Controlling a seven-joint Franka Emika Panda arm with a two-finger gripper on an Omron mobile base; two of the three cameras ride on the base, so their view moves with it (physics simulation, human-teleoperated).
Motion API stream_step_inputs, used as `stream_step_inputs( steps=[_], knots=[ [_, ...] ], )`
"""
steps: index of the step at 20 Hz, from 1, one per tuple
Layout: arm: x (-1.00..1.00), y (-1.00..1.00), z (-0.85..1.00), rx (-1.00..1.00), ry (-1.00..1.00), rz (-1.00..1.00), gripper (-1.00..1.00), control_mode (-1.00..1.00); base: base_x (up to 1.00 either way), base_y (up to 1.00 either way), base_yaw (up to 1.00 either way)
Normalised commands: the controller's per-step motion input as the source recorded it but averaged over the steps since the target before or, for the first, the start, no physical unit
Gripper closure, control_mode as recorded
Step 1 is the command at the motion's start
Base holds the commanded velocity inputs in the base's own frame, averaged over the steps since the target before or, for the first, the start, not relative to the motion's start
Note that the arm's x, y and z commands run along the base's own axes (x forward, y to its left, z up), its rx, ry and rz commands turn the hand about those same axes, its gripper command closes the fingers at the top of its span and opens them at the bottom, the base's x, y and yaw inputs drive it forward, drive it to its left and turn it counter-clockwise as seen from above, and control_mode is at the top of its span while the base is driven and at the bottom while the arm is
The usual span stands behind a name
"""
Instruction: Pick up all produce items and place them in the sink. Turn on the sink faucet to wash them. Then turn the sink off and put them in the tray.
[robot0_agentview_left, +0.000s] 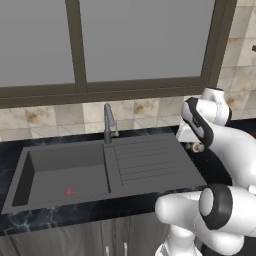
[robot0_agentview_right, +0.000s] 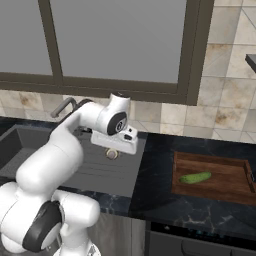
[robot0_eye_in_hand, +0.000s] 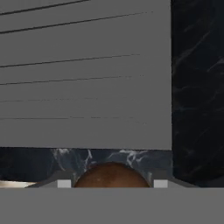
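Note:
My gripper (robot0_agentview_right: 112, 155) is shut on the round tan-brown produce item (robot0_agentview_right: 113, 153) and holds it just above the right end of the ridged drainboard (robot0_agentview_left: 150, 161). In the hand view the brown item (robot0_eye_in_hand: 109, 175) sits between the two fingertips (robot0_eye_in_hand: 64, 183). From the left the gripper (robot0_agentview_left: 196, 148) shows behind the arm. The green cucumber-like item (robot0_agentview_right: 195, 177) lies in the wooden tray (robot0_agentview_right: 227, 190) on the counter to the right. The dark sink (robot0_agentview_left: 60, 170) has a red drain mark (robot0_agentview_left: 69, 191). The faucet (robot0_agentview_left: 108, 122) stands behind it, with no water visible.
Black marbled counter (robot0_agentview_right: 155, 185) runs between the drainboard and the tray. A tiled wall and a large window (robot0_agentview_left: 125, 45) back the counter. My own arm (robot0_agentview_right: 55, 150) crosses above the drainboard's right end.

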Motion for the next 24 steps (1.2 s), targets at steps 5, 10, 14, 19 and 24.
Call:
stream_step_inputs(
  steps=[5,10,14,19,24],
  knots=[
    [0.09,-0.76,0.00,0.00,0.00,-0.14,1.00,-1.00,0.00,0.00,0.00],
    [0.04,-0.69,0.00,0.00,0.00,-0.18,1.00,-1.00,0.00,0.00,0.00],
    [0.01,-0.65,0.01,0.00,0.00,-0.18,1.00,-1.00,0.00,0.00,0.00],
    [0.00,-0.54,0.12,-0.02,-0.04,-0.14,1.00,-1.00,0.00,0.00,0.00],
    [0.00,-0.40,0.24,-0.08,-0.08,-0.12,1.00,-1.00,0.00,0.00,0.00]
  ],
)
